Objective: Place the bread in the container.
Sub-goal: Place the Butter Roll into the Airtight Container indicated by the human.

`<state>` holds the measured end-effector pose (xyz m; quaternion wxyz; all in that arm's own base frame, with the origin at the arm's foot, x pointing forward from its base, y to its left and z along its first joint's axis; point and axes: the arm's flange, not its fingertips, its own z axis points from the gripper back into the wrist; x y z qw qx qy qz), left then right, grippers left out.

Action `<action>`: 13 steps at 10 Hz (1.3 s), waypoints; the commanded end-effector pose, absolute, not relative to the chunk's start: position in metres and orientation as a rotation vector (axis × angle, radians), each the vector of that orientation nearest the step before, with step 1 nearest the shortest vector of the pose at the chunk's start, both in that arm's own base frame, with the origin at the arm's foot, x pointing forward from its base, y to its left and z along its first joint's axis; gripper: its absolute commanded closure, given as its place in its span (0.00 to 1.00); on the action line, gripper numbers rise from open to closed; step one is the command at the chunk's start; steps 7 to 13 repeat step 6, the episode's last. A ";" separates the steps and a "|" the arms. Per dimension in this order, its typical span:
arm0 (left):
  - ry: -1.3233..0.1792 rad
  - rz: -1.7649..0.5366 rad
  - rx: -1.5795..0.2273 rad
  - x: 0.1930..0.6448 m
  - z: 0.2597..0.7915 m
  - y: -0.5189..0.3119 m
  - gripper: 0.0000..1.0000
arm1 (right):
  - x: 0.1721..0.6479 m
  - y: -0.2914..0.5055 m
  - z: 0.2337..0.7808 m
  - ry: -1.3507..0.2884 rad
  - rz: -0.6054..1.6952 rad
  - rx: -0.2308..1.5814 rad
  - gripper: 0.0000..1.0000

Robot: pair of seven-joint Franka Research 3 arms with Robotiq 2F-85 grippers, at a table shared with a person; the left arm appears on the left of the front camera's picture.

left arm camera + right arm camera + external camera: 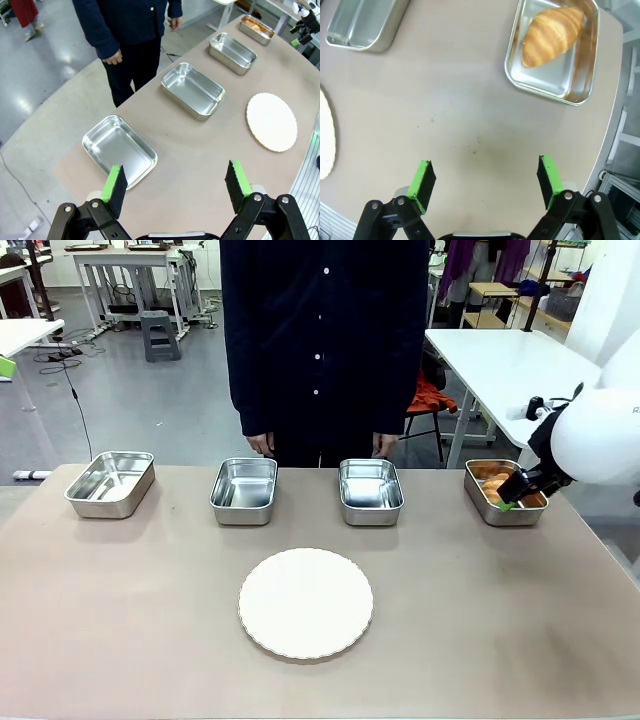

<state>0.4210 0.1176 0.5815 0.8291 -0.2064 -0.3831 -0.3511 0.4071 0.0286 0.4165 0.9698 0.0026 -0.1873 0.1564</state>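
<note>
The golden-brown croissant [551, 35] lies inside the far-right steel pan [580, 92], also seen as the bread [495, 482] in the container [482, 504] at the table's right end. My right gripper [485, 181] hangs open above bare table short of that pan, nothing between its green pads; in the front view the right gripper [512, 498] sits by the pan's near edge. My left gripper [177, 186] is open and empty, high above the table near the leftmost pan [119, 149].
Three other steel pans [110, 483] [244, 490] [370, 491] stand in a row along the far side. A round white plate [306, 602] lies mid-table. A person in dark clothing [322, 340] stands at the far edge, hands hanging down.
</note>
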 end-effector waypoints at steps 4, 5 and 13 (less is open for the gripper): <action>-0.823 -0.745 -0.443 0.420 0.582 0.117 0.00 | 0.407 0.029 0.417 -0.378 0.316 0.005 0.00; -0.823 -0.745 -0.443 0.420 0.582 0.117 0.00 | 0.407 0.029 0.417 -0.378 0.316 0.005 0.00; -0.823 -0.745 -0.443 0.420 0.582 0.117 0.00 | 0.407 0.029 0.417 -0.378 0.316 0.005 0.00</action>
